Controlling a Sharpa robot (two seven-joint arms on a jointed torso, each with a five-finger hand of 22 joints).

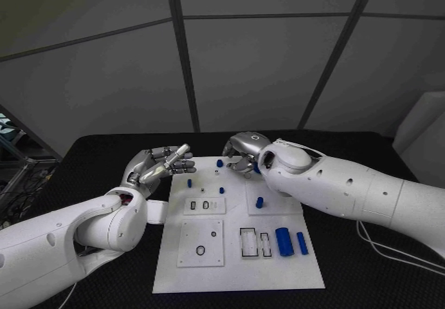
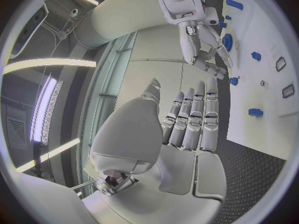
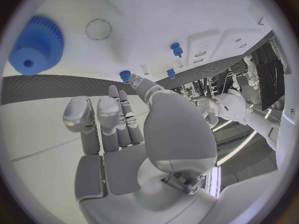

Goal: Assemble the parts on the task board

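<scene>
- Head view: white task board point(image 1: 236, 257) lying in the middle of the black table point(image 1: 371, 283), long side running away from the robot
- Left hand point(image 1: 159, 165) raised beside the board's far left corner, fingers stretched out and apart, nothing between them
- Same hand in the left wrist view point(image 2: 187, 122): fingers straight and side by side, thumb off to one side, palm bare
- Right hand point(image 1: 244, 153) at the board's far edge, fingers curled downward; from the head camera, cannot tell whether anything sits inside them
- Right wrist view settles part of it: right hand point(image 3: 118, 117) with fingers spread slightly over the white plate point(image 3: 187, 15), no part gripped, small blue peg point(image 3: 126, 76) just beyond the fingertips
- Blue gear point(image 3: 36, 45) plain in the right wrist view, lying flat on the board well apart from the fingers; in the head view hidden by the right hand
- Two blue cylinders point(image 1: 291, 241) lying side by side near the board's right edge, seen from the head camera
- Small blue pegs point(image 1: 220, 190) standing apart on the board's far half; blue piece point(image 1: 260, 202) upright near the right forearm
- Left wrist view: right hand point(image 2: 206, 47) reaching down beside the gear point(image 2: 227, 41), fingertips close to another blue peg point(image 2: 233, 80)
</scene>
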